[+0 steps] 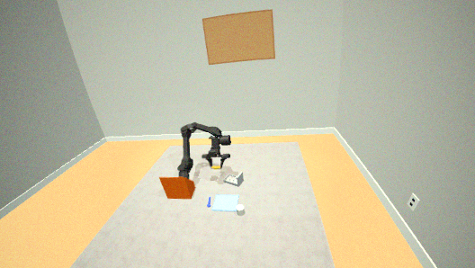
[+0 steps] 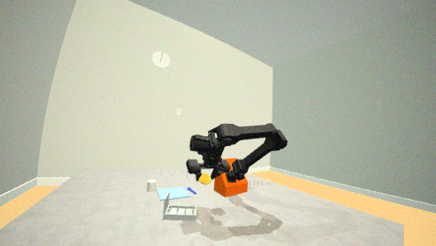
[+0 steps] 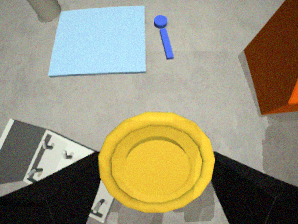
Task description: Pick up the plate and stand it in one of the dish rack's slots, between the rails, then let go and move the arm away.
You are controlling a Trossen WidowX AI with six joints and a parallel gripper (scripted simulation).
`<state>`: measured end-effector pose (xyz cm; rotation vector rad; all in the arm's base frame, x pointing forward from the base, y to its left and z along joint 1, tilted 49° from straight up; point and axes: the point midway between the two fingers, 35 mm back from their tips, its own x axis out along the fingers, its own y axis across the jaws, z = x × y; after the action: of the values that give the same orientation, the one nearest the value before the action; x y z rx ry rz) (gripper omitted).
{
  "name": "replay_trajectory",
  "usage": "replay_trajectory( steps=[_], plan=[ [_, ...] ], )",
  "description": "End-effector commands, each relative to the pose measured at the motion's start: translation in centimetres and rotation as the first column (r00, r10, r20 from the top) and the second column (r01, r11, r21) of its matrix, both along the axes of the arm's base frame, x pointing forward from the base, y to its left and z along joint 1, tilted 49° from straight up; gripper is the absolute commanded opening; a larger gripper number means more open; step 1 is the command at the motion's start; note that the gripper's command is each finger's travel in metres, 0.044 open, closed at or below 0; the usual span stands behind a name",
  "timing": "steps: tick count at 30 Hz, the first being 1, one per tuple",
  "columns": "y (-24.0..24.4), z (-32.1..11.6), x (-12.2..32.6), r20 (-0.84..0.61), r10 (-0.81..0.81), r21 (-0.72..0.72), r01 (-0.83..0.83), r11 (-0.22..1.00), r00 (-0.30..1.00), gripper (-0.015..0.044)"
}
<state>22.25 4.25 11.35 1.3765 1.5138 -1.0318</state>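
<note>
Plate: one, yellow [image 1: 216,167] [image 2: 205,178] [image 3: 157,162], held above the floor, outside the rack.
Gripper [image 1: 216,165] [image 2: 206,177] [image 3: 156,159]: one, fingers fairly wide apart, clamped on the plate's rim from opposite sides.
Dish rack [image 1: 233,180] [image 2: 180,216] [image 3: 102,207]: one, without a plate in its slots.
Mat-like slab [image 1: 226,202] [image 2: 173,193] [image 3: 102,42]: one, light blue.
Blue utensil [image 1: 209,202] [image 2: 191,191] [image 3: 166,43]: one, beside the slab.
Clock [image 2: 161,59]: one, exterior view only.
Brown board [image 1: 239,37]: one, top view only.
</note>
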Motion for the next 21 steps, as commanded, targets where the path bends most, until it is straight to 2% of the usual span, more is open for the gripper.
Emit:
replay_trajectory(
  steps=[1,21],
  plan=[
    [0.1,-0.9,-0.1,0.031,0.044,-0.067,-0.042,0.997,0.999,0.0000],
    [1.5,-3.9,1.3,0.245,0.324,-0.432,-0.196,0.880,0.914,0.0000]
  ],
)
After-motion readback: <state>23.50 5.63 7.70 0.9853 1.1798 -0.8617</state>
